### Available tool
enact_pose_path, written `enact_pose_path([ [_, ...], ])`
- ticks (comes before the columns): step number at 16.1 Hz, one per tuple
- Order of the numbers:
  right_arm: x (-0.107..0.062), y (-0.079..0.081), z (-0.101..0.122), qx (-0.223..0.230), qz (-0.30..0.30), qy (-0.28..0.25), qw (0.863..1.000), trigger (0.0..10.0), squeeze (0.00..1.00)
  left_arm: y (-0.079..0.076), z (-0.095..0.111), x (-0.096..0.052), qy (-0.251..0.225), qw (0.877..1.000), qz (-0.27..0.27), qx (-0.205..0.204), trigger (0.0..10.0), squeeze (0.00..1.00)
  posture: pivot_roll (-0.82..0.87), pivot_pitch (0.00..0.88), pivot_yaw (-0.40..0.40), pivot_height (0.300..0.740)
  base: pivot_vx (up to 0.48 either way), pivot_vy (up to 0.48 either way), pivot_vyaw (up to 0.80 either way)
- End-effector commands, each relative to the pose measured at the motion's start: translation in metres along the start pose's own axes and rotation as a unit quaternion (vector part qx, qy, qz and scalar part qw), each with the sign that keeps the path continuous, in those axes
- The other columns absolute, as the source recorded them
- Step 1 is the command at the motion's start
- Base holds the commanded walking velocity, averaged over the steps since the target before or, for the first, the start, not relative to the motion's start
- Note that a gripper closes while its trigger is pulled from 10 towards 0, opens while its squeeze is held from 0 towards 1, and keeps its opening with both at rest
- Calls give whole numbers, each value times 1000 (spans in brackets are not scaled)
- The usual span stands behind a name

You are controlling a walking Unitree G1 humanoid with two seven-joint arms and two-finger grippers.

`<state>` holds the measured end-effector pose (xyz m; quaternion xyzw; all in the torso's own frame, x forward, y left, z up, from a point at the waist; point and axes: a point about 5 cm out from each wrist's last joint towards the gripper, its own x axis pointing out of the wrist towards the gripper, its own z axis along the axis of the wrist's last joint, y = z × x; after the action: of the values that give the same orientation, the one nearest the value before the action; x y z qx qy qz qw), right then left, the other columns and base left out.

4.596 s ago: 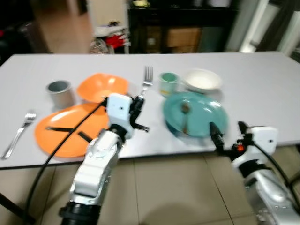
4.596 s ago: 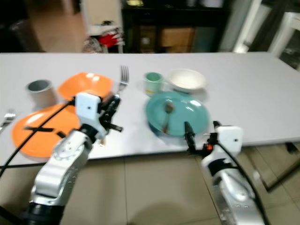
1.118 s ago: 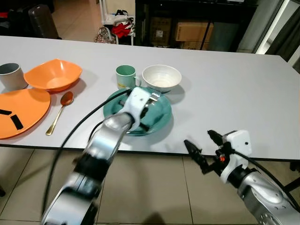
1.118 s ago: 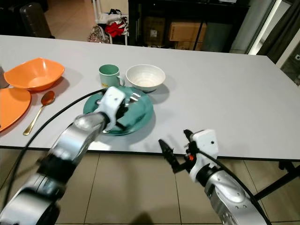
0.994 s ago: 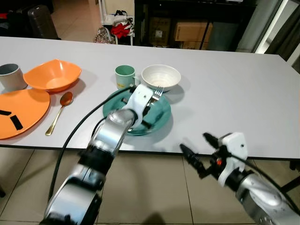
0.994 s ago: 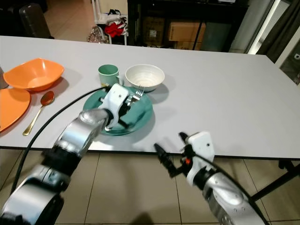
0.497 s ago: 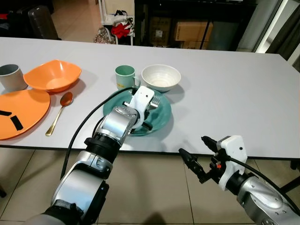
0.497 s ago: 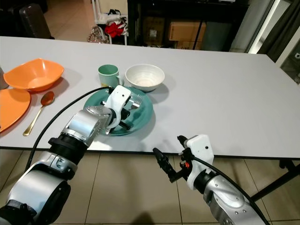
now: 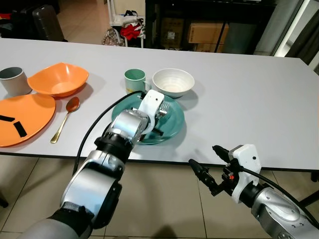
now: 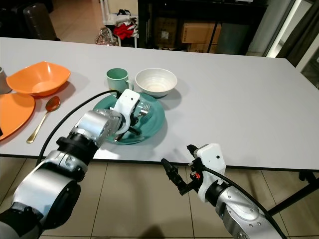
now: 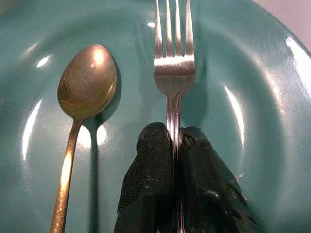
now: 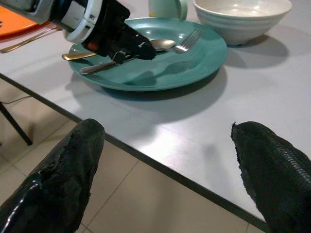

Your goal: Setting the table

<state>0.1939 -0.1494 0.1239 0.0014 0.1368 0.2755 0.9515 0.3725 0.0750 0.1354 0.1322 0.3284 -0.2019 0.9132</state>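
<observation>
table: white tabletop [image 9: 249, 94], long; the robot stands at its near edge. Wide bare stretch from the teal setting toward the right edge; the left end is crowded.
orange plate [image 9: 22, 119]: near-left part of the tabletop, dark strips lying on it. Orange bowl [image 9: 58, 79] and grey cup [image 9: 11, 79] just behind it; a gold spoon [image 9: 65, 119] lies between this group and the teal setting.
teal plate [image 9: 172, 127]: close to the near edge, about mid-length. White bowl [image 9: 173, 82] and green mug [image 9: 135, 79] just behind it, toward the far edge.
left gripper [image 11: 176, 141]: over the teal plate, fingers pinched tight on the handle of the fork [image 11: 173, 63].
fork, long axis: runs straight out from the fingertips; tines point toward the far edge, at the white bowl. It sits over the plate's inner surface, low; contact with the plate cannot be told.
spoon [image 11: 82, 111]: lies on the plate just beside the fork, parallel, apart from it.
right gripper [image 10: 185, 169]: in front of the near edge, well right of the plate, fingers spread wide, empty.
judgement: the left arm alone is placed for the fork. If the fork belongs beside the plate, bare tabletop lies on the plate's right; the near edge is close, little margin there.
</observation>
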Motion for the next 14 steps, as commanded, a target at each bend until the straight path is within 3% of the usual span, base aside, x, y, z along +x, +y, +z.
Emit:
enact_pose_path([
  [1,-1,-1,-1,-6,1,8,1000,10000,0,-4,6,0,-7,1000,-9,-2,10000,737,-43,0,-14,740,0,0,0],
  [2,-1,-1,-2,-5,0,11,1000,10000,0,-7,6,1,-3,1000,-13,-3,10000,875,-44,0,-13,740,0,0,0],
  [7,0,-2,-4,-6,-2,15,1000,10000,0,-7,8,3,-11,1000,-15,-4,10000,867,-42,0,-13,740,0,0,0],
  [9,-1,-3,-3,-7,-2,13,1000,10000,0,-6,17,1,-47,999,-9,-5,10000,867,-44,0,-12,740,0,0,0],
  [12,-4,-3,0,-4,-8,4,1000,10000,0,-3,31,-6,-123,992,-1,20,10000,796,-50,0,-7,740,0,0,0],
  [13,-6,-4,3,-4,-13,-2,1000,10000,0,-3,36,-13,-178,984,-11,29,10000,592,-55,0,-2,740,0,0,0],
  [14,-8,-5,7,-5,-18,-10,1000,10000,0,-2,38,-21,-219,975,-20,37,10000,580,-55,0,-2,740,0,0,0],
])
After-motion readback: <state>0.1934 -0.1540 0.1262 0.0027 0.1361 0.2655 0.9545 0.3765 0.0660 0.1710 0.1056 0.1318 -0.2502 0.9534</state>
